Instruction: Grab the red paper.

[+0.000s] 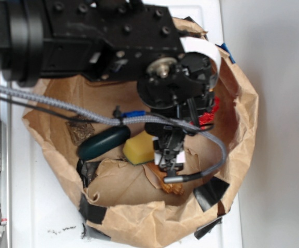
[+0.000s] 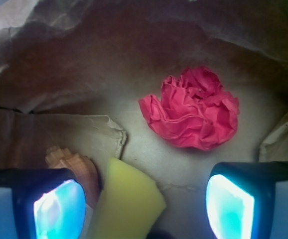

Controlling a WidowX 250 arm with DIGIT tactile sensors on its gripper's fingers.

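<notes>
Approach phase, no grasp yet. End effector (image 2: 144,204) wide open, nothing between the pads (image 2: 59,209); both glowing blue-white at bottom of wrist view, w/ a big gap between them.

Red paper (image 2: 193,110) crumpled on brown paper floor of the bag (image 2: 59,64), ahead of the pads and off toward the right-hand one in wrist view. Not touching anything, clear floor all round it. From exterior view only a sliver of red (image 1: 209,114) peeking out beside the arm's black head, near the bag's far wall (image 1: 242,103).

Clutter closer in: yellow sponge (image 2: 129,204) sitting right between the pads, low in wrist view, w/ orange-brown shell (image 2: 74,167) just beside it on the left pad's side. Dark teal oblong thing (image 1: 104,143) lying beside the sponge in exterior view, well away from the target.

Next move, by judgement: push forward and shift toward the wad's side so the wad sits centred between pads, then drop and close. Worth watching: sponge in the gap, could get pinched instead if closing too early. Wad looks soft and springy, so likely needs a deep bite, not a graze. Bag wall close behind too, limited room to overshoot.
</notes>
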